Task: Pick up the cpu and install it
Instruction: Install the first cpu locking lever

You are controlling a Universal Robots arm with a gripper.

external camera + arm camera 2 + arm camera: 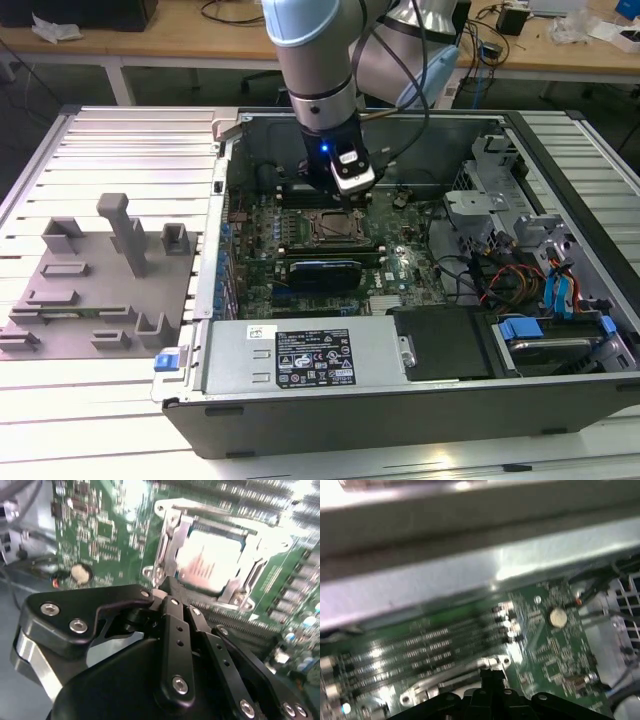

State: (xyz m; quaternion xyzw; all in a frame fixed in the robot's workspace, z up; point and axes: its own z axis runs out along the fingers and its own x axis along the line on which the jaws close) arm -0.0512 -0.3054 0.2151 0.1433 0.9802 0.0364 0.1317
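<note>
The cpu (pixel 207 562), a square chip with a shiny silver top, lies flat inside the dark socket frame (pixel 167 540) on the green motherboard. In the exterior view the socket (pixel 338 227) sits mid-board inside the open computer case. My gripper (pixel 347 197) hangs just above the socket's far edge. In the second wrist view my gripper (pixel 167 586) has its black fingers drawn together at the tip, beside the socket frame, with nothing between them. The first wrist view has the same closed fingertips (pixel 490 672) over the board.
A grey fixture plate with blocks and posts (pixel 100 290) lies at the exterior view's left, outside the case. A power supply (pixel 300 355) fills the case's near side. Drive cage and cables (pixel 530 270) crowd the exterior view's right. A coin battery (pixel 557 616) and memory slots (pixel 420 645) flank the socket.
</note>
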